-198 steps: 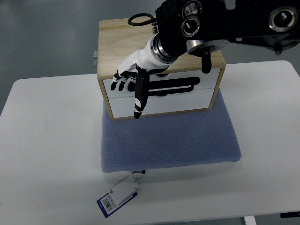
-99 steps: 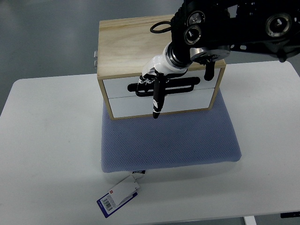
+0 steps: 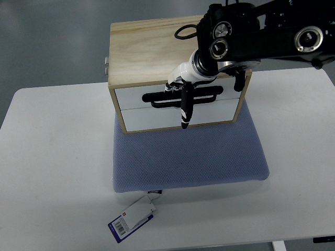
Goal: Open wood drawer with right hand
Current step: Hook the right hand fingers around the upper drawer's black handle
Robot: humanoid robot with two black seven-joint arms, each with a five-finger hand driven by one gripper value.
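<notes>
A wood drawer box (image 3: 141, 47) stands at the back of a blue pad, with two white drawer fronts facing me. The upper drawer (image 3: 131, 98) has a long black handle slot (image 3: 207, 98); the lower drawer (image 3: 152, 117) sits flush beneath it. My right hand (image 3: 178, 97) comes in from the right over the box top. Its white fingers (image 3: 172, 86) curl into the middle of the handle slot, and the black thumb (image 3: 185, 112) points down across the lower drawer front. Both drawers look closed.
The box rests on a blue-grey cushion pad (image 3: 193, 157) on a white table (image 3: 52, 157). A blue and white tag (image 3: 132, 218) lies in front of the pad. A small metal fitting (image 3: 106, 64) sticks out from the box's left side.
My right hand has slid to the right along the upper drawer front, from its left end to the middle of the handle slot. Its fingers have curled in. The drawers have not moved.
</notes>
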